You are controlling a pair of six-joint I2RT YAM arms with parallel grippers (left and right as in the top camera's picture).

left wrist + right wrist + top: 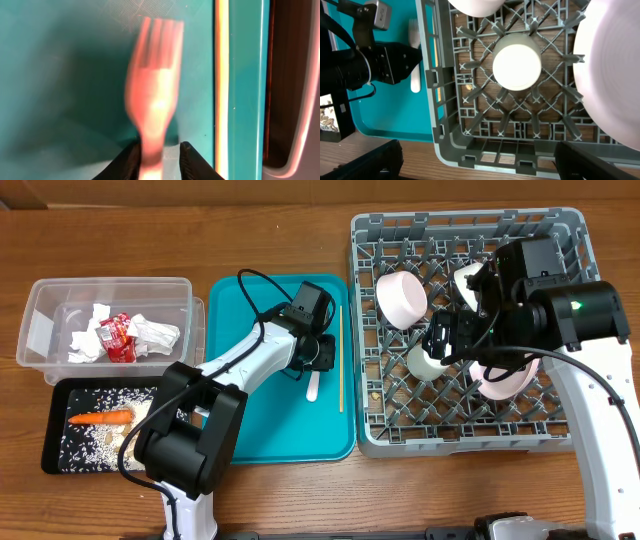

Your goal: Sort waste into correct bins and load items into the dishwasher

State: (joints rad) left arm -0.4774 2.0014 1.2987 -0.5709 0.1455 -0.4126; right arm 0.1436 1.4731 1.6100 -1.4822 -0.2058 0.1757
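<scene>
In the clear tub (40, 330) at far left lie crumpled napkins (155, 333) and a red wrapper (116, 335); the black tray (48, 430) just below it holds the carrot (100, 418) among pale scraps (110, 395). At the teal tray (290, 430) the left gripper (160, 152) stands slightly parted around the white fork (152, 95) handle, a gap beside one finger, with the wooden stick (340, 360) alongside. In the dish rack (470, 445) sit a bowl (402, 297), a white cup (516, 61) and the pink plate (505, 380); above them the right gripper (480, 160) is spread wide and empty.
</scene>
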